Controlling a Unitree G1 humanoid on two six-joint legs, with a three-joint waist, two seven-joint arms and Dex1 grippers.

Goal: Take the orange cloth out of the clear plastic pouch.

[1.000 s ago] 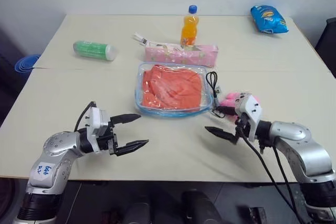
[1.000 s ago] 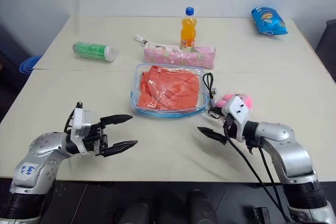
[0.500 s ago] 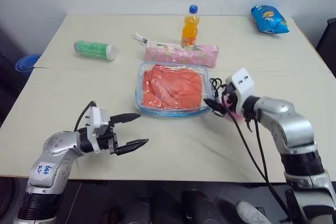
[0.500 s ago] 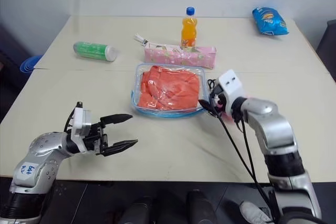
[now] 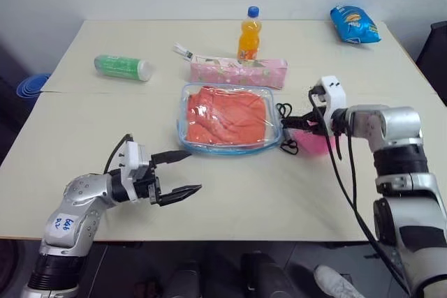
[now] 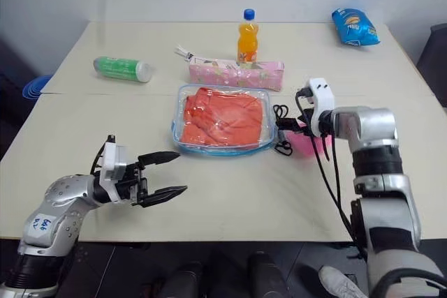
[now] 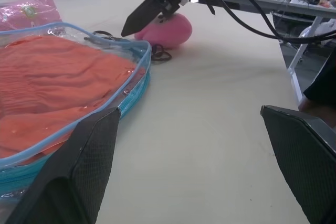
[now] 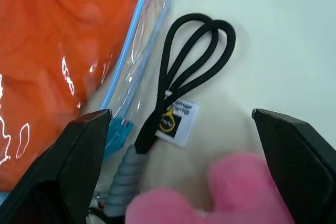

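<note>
Hovering your right gripper [image 5: 292,122], jaws spread, beside the clear blue-trimmed plastic pouch [image 5: 230,118] holding the wrinkled orange cloth [image 5: 226,114]; left gripper [image 5: 183,172] jaws spread too.

Orange cloth [image 8: 58,61] inside blue-trimmed clear pouch [image 8: 140,56]; black looped cord [image 8: 191,59] beside it; pink plush [image 8: 226,198] close by.

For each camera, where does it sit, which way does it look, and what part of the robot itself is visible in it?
Left and right eye views: on the head, looking forward and down at the table; both arms show.
Left wrist view: on the left wrist, along its open fingers toward the clear plastic pouch; the right gripper shows too.
Right wrist view: on the right wrist, over the black cord loop and pink plush toy.
Shared: the orange cloth inside the pouch.
</note>
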